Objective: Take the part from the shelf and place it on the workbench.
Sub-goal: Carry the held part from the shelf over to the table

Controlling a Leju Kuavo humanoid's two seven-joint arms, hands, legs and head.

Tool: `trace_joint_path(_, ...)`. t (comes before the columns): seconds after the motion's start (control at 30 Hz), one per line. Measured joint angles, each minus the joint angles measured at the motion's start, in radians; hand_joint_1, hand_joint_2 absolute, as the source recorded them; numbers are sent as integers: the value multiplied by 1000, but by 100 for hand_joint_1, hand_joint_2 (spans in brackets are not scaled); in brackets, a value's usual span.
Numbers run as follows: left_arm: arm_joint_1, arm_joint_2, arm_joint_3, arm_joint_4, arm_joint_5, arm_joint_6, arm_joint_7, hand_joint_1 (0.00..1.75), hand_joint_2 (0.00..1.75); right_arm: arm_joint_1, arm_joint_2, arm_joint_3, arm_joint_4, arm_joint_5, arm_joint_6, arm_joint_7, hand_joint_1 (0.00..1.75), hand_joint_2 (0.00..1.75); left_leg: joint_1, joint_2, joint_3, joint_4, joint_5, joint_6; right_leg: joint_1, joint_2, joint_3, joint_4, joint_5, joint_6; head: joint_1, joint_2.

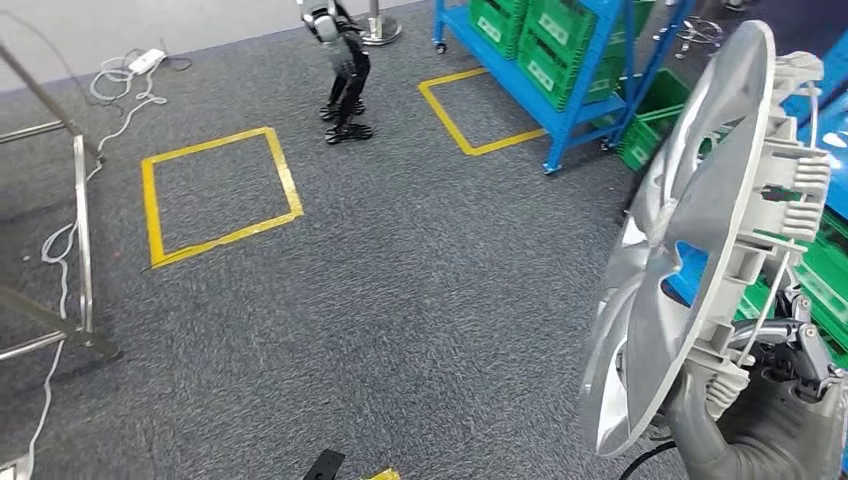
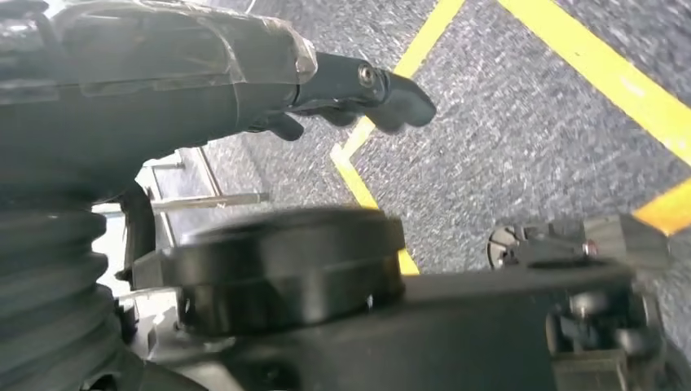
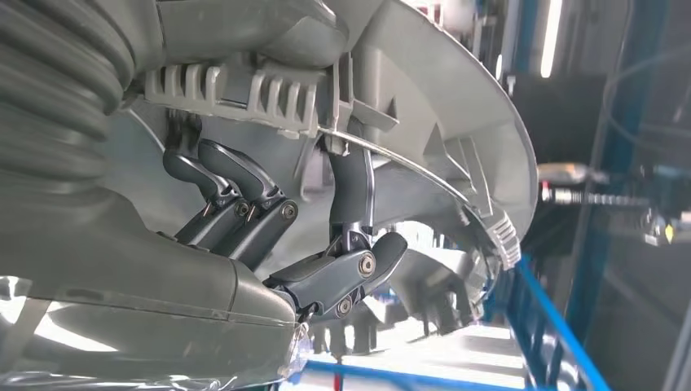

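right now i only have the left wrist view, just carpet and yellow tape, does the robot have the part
Observer: Yes. In the head view the right hand holds a silver wheel cover upright by its lower rim.
Operator: solid grip or just resting on it
Observer: The right wrist view shows the dark fingers hooked through the ribbed back of the cover.
Operator: is the shelf near
Observer: A blue shelf with green crates stands ahead to the right, across the grey carpet.
Operator: anything else out there
Observer: Another robot stands on the carpet, between two yellow taped squares.
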Motion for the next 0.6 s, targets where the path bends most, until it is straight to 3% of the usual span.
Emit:
trace_joint_path(0.07,-3,0,1,0,-5,10,0,0,175,-3,0,0,4,-5,1,-9,175,175,0,-29,1,-3,4,13,-2,48,-28,77,-54,3,2,0)
trace_joint_path(0.13,-5,0,4,-1,-6,15,0,0,175,-3,0,0,9,-8,2,-18,175,175,-5,-60,0,-2,6,23,1,90,-91,216,-118,-3,3,0)
trace_joint_path(0.17,-5,-1,5,-1,-6,15,0,0,175,-3,0,0,12,-10,2,-20,175,175,-9,-76,0,-2,6,26,3,97,-118,269,-133,-7,3,0)
trace_joint_path(0.23,-4,0,7,-1,-6,16,0,0,175,-3,0,0,17,-12,2,-22,175,175,-14,-101,2,-2,7,28,6,101,-140,298,-121,-16,3,0)
trace_joint_path(0.37,-4,0,7,-1,-6,16,0,0,175,-3,0,0,19,-12,3,-23,175,175,-16,-114,4,-2,7,29,9,104,-130,264,-87,-23,3,0)
trace_joint_path(0.4,-4,0,7,-1,-6,16,0,0,175,-3,0,0,20,-12,3,-23,175,175,-17,-119,6,-2,7,29,10,106,-120,236,-67,-26,3,0)
trace_joint_path(0.47,-4,-1,8,-1,-6,16,0,0,175,-4,1,0,22,-12,3,-23,175,175,-17,-140,4,-1,8,26,14,148,-73,112,-2,-41,4,0)
trace_joint_path(0.53,-4,-4,8,-1,-6,17,0,0,175,-7,1,0,24,-13,4,-26,175,175,-14,-164,-6,0,13,18,18,179,-41,18,35,-49,4,0)
trace_joint_path(0.57,-3,-4,8,-1,-6,19,0,0,175,-8,1,0,25,-13,5,-28,175,175,-13,-170,-11,1,15,13,17,170,-38,3,37,-49,4,0)
trace_joint_path(0.6,-2,-3,8,-1,-6,21,0,0,175,-8,2,0,25,-14,7,-29,175,175,-15,-153,-14,4,11,8,15,161,-34,-5,41,-49,4,0)
